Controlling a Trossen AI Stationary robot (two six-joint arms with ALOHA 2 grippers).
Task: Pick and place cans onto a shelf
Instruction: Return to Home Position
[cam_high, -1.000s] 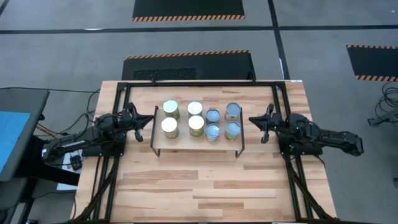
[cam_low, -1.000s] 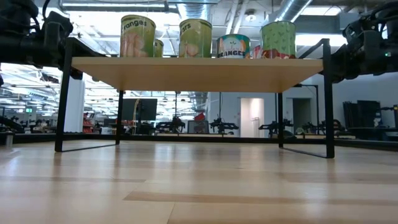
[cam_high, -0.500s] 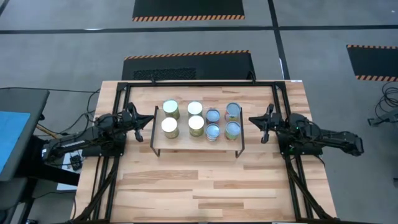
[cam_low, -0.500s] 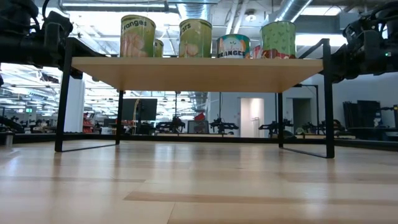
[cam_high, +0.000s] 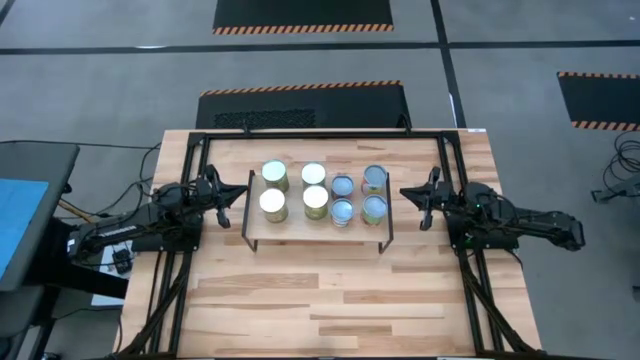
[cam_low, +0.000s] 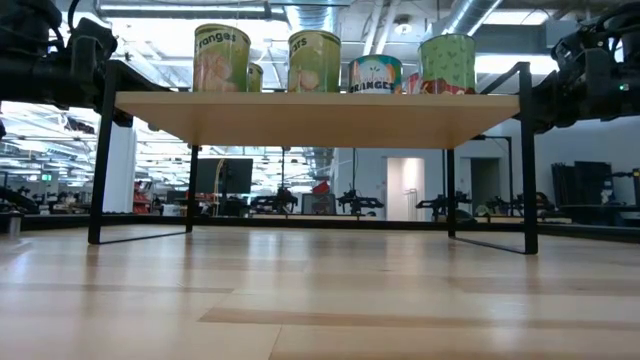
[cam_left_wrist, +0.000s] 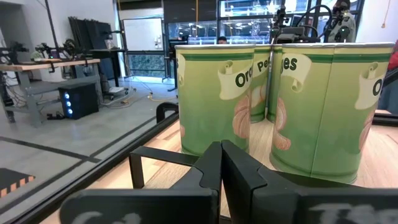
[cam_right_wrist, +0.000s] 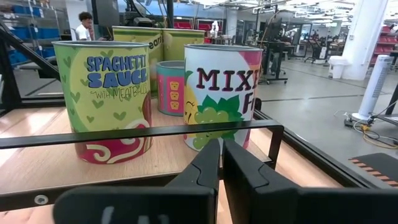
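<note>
Cans (cam_high: 316, 202): eight are counted on the shelf (cam_high: 310, 232), upright, in two rows of four with neighbours just beside one another. None is seen on the tabletop (cam_high: 330, 290). The front-and-back pairing is judged deliberate, so that all eight fit the board's width.
Shelf: the light-wood board is carried on thin black wire legs above the tabletop. A bare strip is left along its near edge, in front of the cans.
Left gripper (cam_high: 238, 192): it is held just off the shelf's left end, at about board height, apart from the nearest green cans (cam_left_wrist: 214, 99). Its fingers (cam_left_wrist: 208, 168) are pressed together with nothing between them.
Right gripper (cam_high: 412, 194): it is held in the mirrored place at the shelf's right end, facing the spaghetti sauce can (cam_right_wrist: 112, 99) and the mixed fruit can (cam_right_wrist: 221, 93) and touching neither. Its fingers (cam_right_wrist: 208, 165) are slightly open on nothing.
Arms: both are folded low at the table's sides, outside the wire legs. This is judged a resting pose that keeps them clear of the loaded board.
Step in hand: a return to rest is judged, since nothing is gripped and no can is left to fetch.
Progress: the placing is judged complete.
Risk: little is foreseen. Only a sideways sweep towards the shelf ends could topple the outer cans.
</note>
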